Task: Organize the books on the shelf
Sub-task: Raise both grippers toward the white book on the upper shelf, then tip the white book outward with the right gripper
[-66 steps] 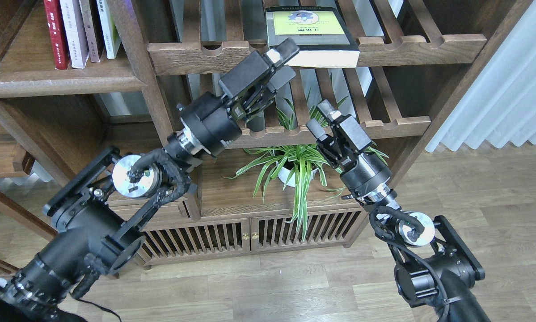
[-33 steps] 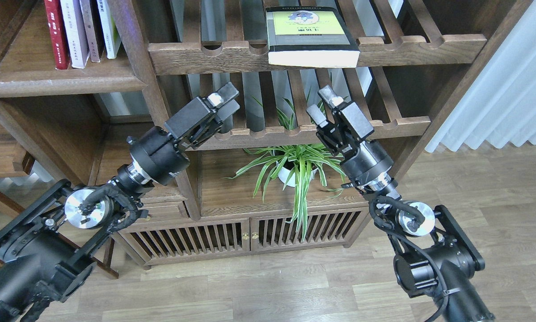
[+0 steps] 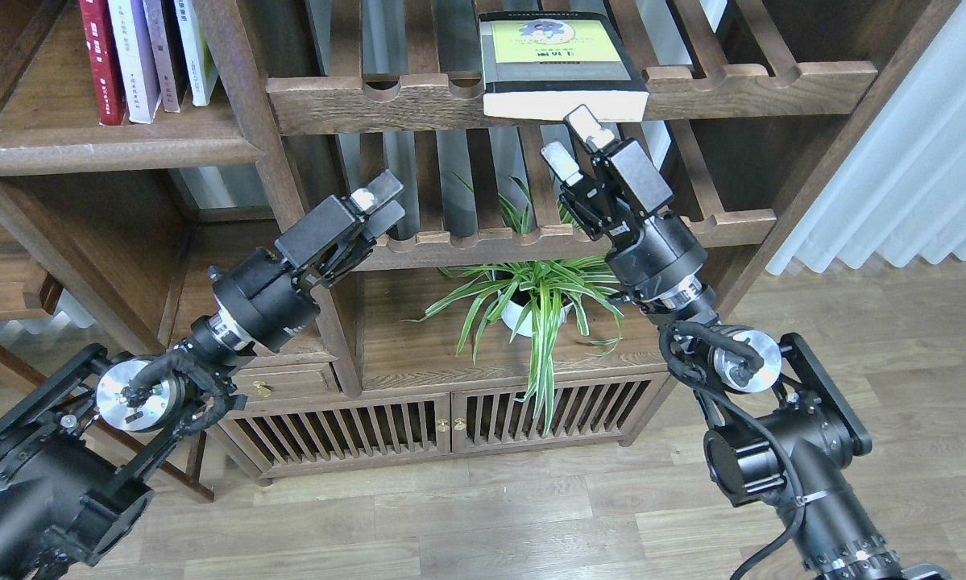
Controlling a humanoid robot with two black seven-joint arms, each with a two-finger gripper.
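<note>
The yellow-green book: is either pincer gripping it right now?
No: the yellow-green book lies flat on the slatted rack, with the right pincer open just below.

Shelf (image 3: 112, 149) and slatted racks (image 3: 571, 89): dark-brown wood, matt, visible grain. Yellow-green book (image 3: 559, 60): glossy cover, matt cream paper edge. My left gripper (image 3: 378, 201) and right gripper (image 3: 575, 141): matt black, pale fingertip pads; wrist discs look like brushed metal. Floor (image 3: 531, 515): smooth wood-look planks. Curtain (image 3: 910, 169): sheer white cloth.

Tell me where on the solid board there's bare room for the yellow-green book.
The solid shelf is bare from the white book right to the bookcase post, and along its front edge. Its left end is bare too, left of the upright books.
</note>
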